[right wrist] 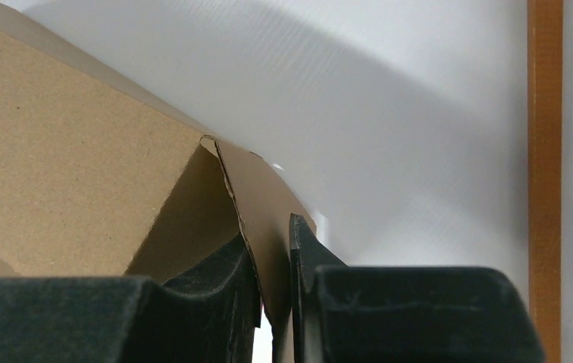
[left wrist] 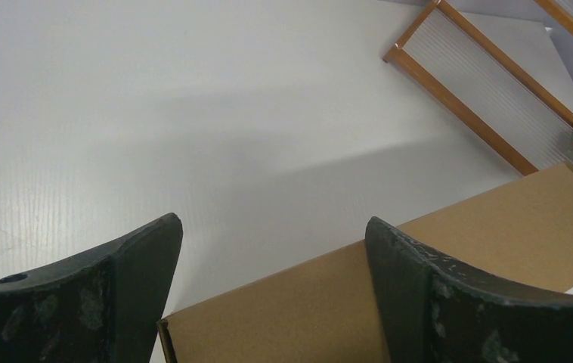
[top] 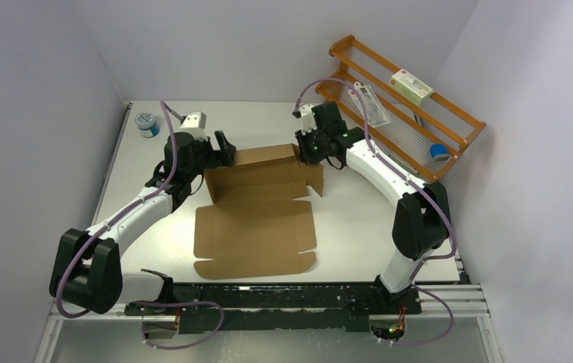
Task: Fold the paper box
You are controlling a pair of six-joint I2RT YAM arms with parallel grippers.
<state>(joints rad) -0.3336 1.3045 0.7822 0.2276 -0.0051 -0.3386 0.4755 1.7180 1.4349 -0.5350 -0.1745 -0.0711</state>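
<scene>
Right hand [right wrist: 274,253] clamped on paper box [top: 257,223] flap [right wrist: 262,200] at 3 o'clock; left hand [left wrist: 272,223] spread wide at 9. We judge side-wall step; next, swing flap inward.

paper box [top: 257,215] at middle of table [top: 359,227], rack [top: 401,125] behind to its right, tub [top: 147,124] behind to its left

Left arm [top: 136,212] and right arm [top: 374,170] outstretched; left pincer [left wrist: 272,221] agape, right pincer [right wrist: 268,231] tight on the paper box [right wrist: 64,174].

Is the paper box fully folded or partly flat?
Partly folded: the paper box has its far wall upright, its near panel flat.
</scene>
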